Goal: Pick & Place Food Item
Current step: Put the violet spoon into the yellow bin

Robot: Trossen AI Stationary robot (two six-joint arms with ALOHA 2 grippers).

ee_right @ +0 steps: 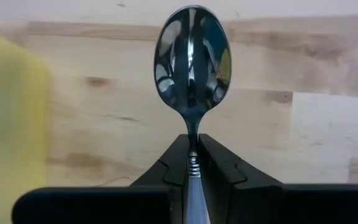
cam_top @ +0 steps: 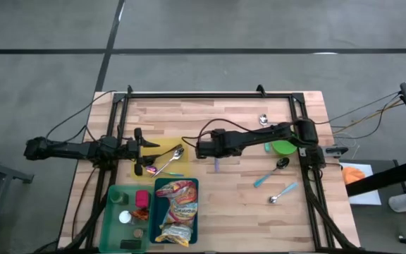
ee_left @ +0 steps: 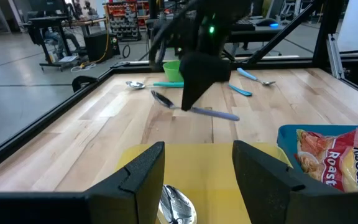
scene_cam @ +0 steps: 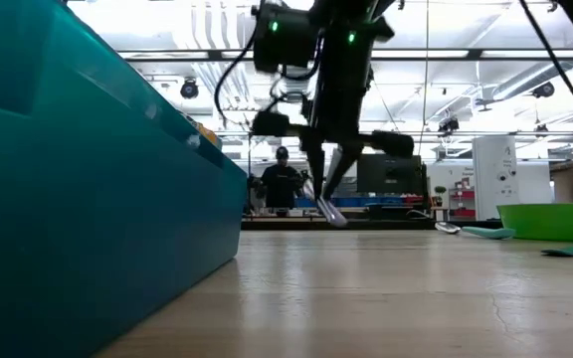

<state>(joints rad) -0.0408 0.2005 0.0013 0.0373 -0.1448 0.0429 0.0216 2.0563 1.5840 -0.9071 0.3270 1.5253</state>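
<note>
Right gripper [cam_top: 197,148] clamped on spoon [ee_right: 192,59] neck, mid-table, bowl pointing toward table's far edge, yellow plate [cam_top: 162,147] just beside, on left-edge side. Handle trails under wrist. Left gripper [cam_top: 138,141] half-open, empty, over plate's far side.

**Readable text: one food packet**

The words "Roast", in white letters, and "Noodle", in dark red letters, are printed on a red and yellow noodle packet [ee_left: 347,155], which lies in a teal bin [ee_left: 288,134] at the near side of the table. In the high view the same packet's print is too small to be read. No other text, number or sign can be read.
</note>
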